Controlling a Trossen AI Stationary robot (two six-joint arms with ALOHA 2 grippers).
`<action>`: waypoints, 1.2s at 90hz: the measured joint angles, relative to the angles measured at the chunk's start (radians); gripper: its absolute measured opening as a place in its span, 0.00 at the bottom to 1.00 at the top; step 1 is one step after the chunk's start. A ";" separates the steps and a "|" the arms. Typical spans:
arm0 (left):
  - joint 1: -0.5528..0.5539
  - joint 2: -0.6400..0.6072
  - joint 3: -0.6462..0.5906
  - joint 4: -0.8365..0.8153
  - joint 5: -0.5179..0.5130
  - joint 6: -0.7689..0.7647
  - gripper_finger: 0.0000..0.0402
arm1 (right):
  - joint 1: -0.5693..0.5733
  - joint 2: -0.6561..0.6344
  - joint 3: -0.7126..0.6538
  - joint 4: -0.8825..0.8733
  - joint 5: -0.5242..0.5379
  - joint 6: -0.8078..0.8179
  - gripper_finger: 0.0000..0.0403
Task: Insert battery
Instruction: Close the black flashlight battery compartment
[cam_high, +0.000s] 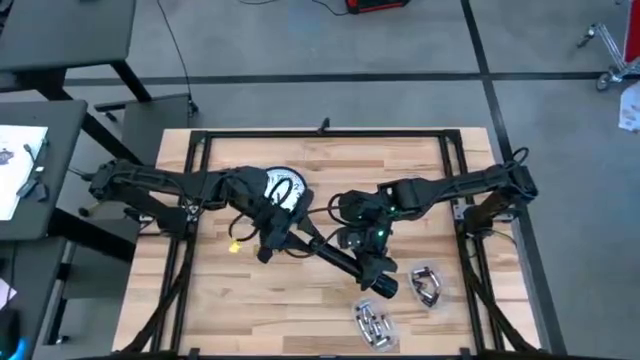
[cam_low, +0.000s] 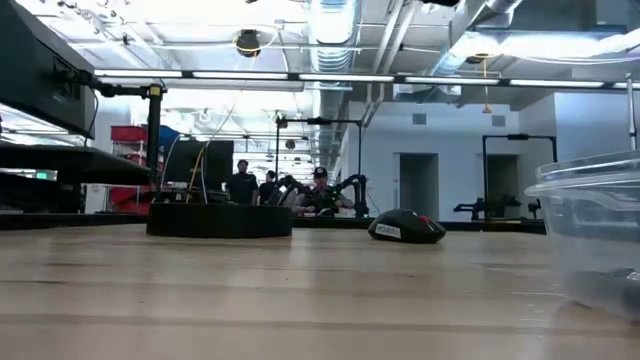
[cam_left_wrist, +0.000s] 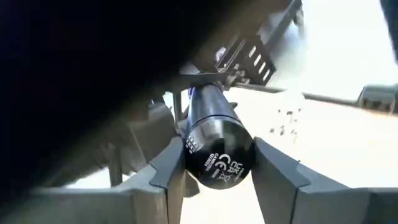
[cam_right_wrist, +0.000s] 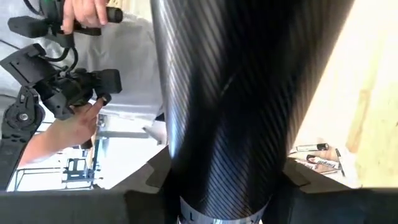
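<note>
A long black tube (cam_high: 335, 258) with a carbon-weave skin, like a flashlight body, lies slantwise over the table's middle. Its thick end (cam_high: 385, 286) points toward the near right. My left gripper (cam_high: 272, 240) is shut on its other end. My right gripper (cam_high: 365, 248) is shut on it farther along. Two clear tubs (cam_high: 430, 285) (cam_high: 372, 325) near the front right hold several silvery pieces; whether these are batteries I cannot tell. Neither gripper nor the tube shows in the low view. My left gripper pinches the tube's flat printed end (cam_left_wrist: 217, 158) between its two fingers (cam_left_wrist: 171, 168), one on each side of the round wall. The tube runs away from the gripper, roughly in line with the fingers. My right gripper pinches the tube's carbon-weave shaft (cam_right_wrist: 230, 124) between its two fingers (cam_right_wrist: 155, 171), which lie across it. It comes slanting down from the table's far right side. The contact itself sits at the picture's lower edge, partly hidden by the tube.
A round black-and-white disc (cam_high: 285, 188) sits behind the left gripper, and a small yellow piece (cam_high: 235, 245) lies to its left. The low view shows a black mouse-like object (cam_low: 405, 228) and a clear tub wall (cam_low: 590, 230). People stand in the room beyond.
</note>
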 joint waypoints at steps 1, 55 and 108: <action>0.000 0.000 0.000 0.000 -0.002 0.017 0.31 | 0.000 0.000 0.000 0.000 -0.001 0.001 0.33; -0.043 0.011 0.001 0.001 -0.254 0.801 0.31 | 0.000 0.001 0.000 -0.022 -0.030 0.024 0.33; -0.036 -0.038 -0.002 -0.105 -0.427 -0.400 0.47 | -0.034 0.005 0.008 -0.093 0.045 -0.078 0.33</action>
